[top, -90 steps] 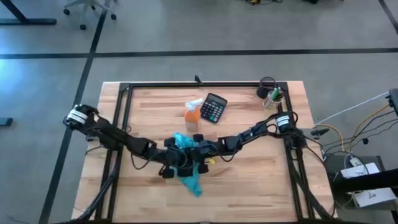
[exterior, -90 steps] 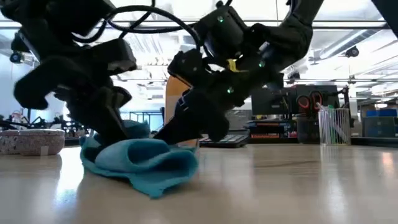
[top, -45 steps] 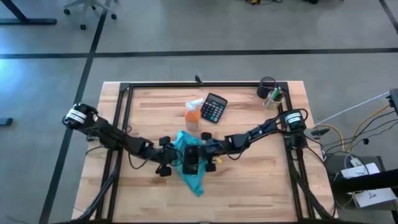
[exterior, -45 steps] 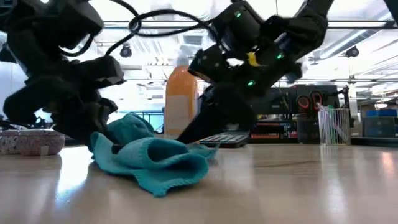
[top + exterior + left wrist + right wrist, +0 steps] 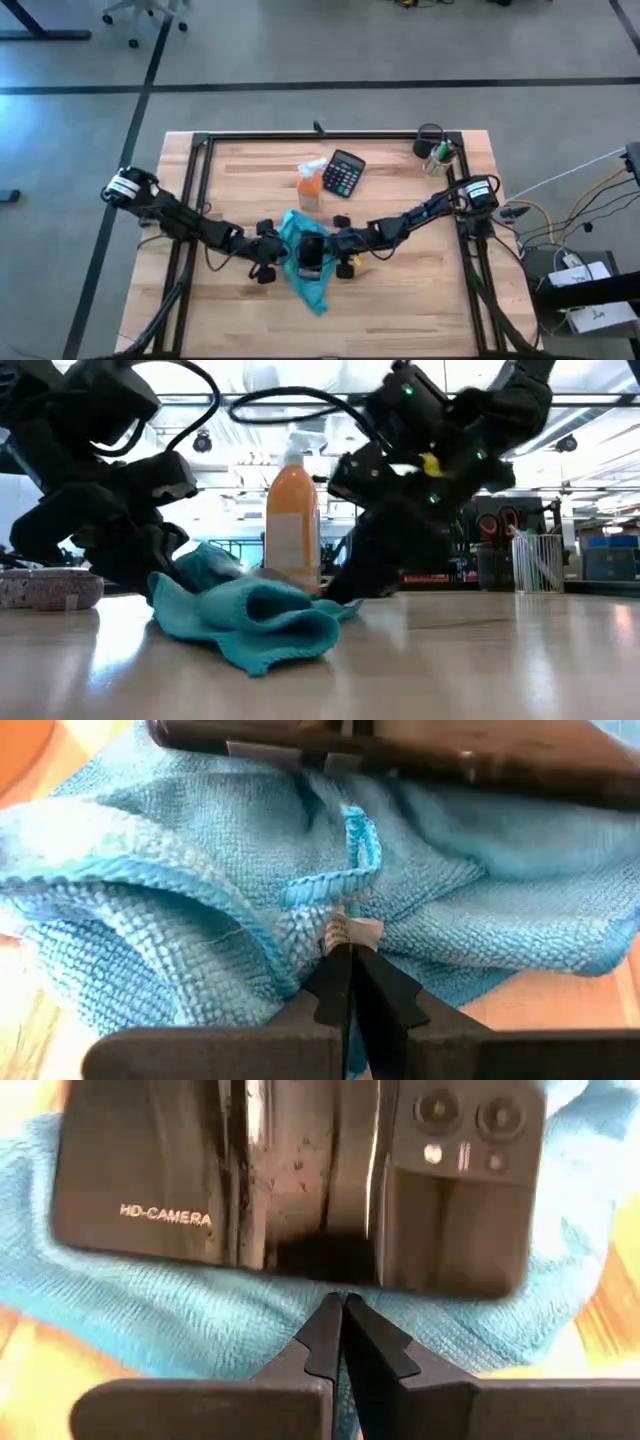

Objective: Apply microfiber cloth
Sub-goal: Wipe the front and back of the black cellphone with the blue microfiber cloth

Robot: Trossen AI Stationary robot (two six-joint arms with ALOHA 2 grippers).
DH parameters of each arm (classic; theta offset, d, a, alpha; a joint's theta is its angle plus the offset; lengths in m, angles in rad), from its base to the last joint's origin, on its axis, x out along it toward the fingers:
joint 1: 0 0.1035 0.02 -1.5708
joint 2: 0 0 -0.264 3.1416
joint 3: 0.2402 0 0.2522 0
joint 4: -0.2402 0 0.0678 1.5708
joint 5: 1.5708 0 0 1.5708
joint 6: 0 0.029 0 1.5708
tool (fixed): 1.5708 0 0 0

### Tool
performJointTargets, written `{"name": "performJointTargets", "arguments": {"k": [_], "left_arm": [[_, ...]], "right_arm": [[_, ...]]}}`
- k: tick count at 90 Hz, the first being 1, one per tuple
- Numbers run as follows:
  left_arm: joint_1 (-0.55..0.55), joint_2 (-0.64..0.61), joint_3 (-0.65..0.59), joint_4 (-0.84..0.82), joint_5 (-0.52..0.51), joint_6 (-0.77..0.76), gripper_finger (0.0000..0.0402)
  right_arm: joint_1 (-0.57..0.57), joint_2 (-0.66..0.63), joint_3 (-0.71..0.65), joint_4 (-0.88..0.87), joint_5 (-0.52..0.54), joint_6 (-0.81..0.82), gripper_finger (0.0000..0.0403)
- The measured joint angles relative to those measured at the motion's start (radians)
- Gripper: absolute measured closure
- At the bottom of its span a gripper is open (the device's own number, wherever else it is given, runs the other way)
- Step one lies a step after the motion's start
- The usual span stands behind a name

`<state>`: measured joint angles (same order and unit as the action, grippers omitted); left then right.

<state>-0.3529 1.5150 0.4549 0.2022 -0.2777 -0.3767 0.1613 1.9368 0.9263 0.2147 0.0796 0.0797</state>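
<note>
The microfiber cloth [image 5: 303,262] lies crumpled near the middle of the wooden table [image 5: 420,290], one corner trailing toward the front edge; in the low view it sits in loose turquoise folds [image 5: 255,622] flat on the surface. A black phone [image 5: 311,256] rests on top of the cloth, its camera lenses and the lettering "HD-CAMERA" visible in the right wrist view [image 5: 300,1180], with cloth showing all around it. The left end effector [image 5: 343,965] is at the cloth's left edge, fingers pressed together and pinching the fabric at a small white tag [image 5: 350,931]. The right end effector [image 5: 335,1320] is at the cloth's right side, fingers closed tip to tip against the fabric just short of the phone's edge; whether fabric is caught between them cannot be told. Behind the cloth stand an orange spray bottle [image 5: 310,184] and, just beside it, a black calculator [image 5: 343,173]. A holder with pens [image 5: 437,152] occupies the far right corner of the table, well apart from the cloth.
</note>
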Motion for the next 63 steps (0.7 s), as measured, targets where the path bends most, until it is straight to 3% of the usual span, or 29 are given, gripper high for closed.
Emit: {"name": "performJointTargets", "arguments": {"k": [36,63], "left_arm": [[0.000,0.000,-0.006,0.003,-0.001,-0.001,0.0401],[0.000,0.001,-0.008,0.050,0.062,0.002,0.0401]], "right_arm": [[0.005,-0.163,-0.020,-0.447,0.002,0.065,0.0403],[0.011,-0.270,-0.122,-0.503,0.002,0.169,0.0403]]}}
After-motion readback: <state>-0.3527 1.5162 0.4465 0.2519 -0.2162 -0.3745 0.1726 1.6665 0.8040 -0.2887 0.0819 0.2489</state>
